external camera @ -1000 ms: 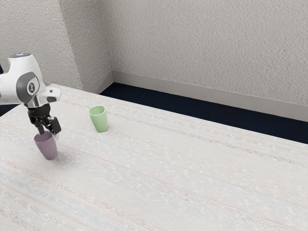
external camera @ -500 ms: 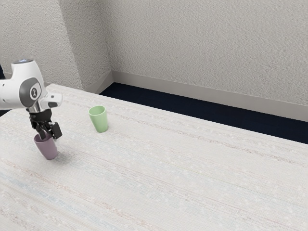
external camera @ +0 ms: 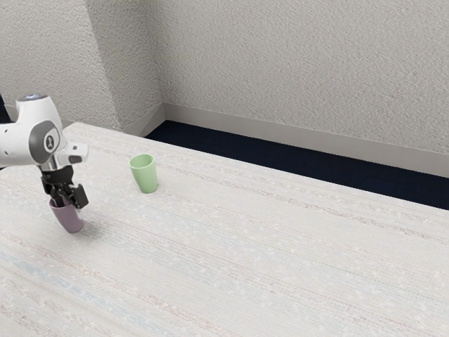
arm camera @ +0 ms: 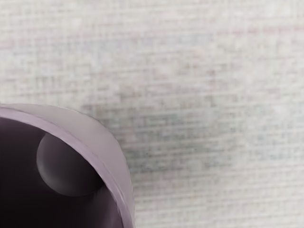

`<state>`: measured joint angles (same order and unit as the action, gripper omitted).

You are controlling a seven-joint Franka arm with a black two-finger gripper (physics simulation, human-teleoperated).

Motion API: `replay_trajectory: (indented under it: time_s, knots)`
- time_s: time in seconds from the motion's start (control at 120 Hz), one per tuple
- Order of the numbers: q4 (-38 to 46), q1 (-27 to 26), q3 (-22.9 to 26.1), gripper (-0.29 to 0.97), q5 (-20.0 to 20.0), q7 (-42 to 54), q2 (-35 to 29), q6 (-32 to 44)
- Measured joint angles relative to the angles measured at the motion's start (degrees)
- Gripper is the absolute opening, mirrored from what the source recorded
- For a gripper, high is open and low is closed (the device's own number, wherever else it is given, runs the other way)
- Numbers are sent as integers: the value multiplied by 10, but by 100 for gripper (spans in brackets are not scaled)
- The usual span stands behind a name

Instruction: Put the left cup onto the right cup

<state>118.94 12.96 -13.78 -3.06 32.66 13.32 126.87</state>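
With the jaws at the rim of the purple cup (external camera: 69,216), grip impossible to tell, pinching its wall squarely before lifting toward the green cup (external camera: 144,173) seemed wise.

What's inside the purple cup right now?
A rounded grey shape sits against the inner wall of the purple cup; I can't tell what it is. The rest of the inside is dark, and the bottom is out of sight.

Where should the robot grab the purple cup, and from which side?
By the wall at its rim, coming straight down from above. The purple cup stands upright on the table with its mouth open to the top, so the thin wall there can be pinched, inside and outside.
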Motion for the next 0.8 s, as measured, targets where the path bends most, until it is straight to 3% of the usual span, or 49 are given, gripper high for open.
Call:
replay_trajectory:
  time_s: [0.267, 0.6, 0.8]
  knots:
    - [0, 0, 0, 63, 1, 2, 8, 19]
    - [1, 0, -2, 36, -1, 2, 15, 29]
    - [2, 0, -4, 27, -2, 1, 18, 33]
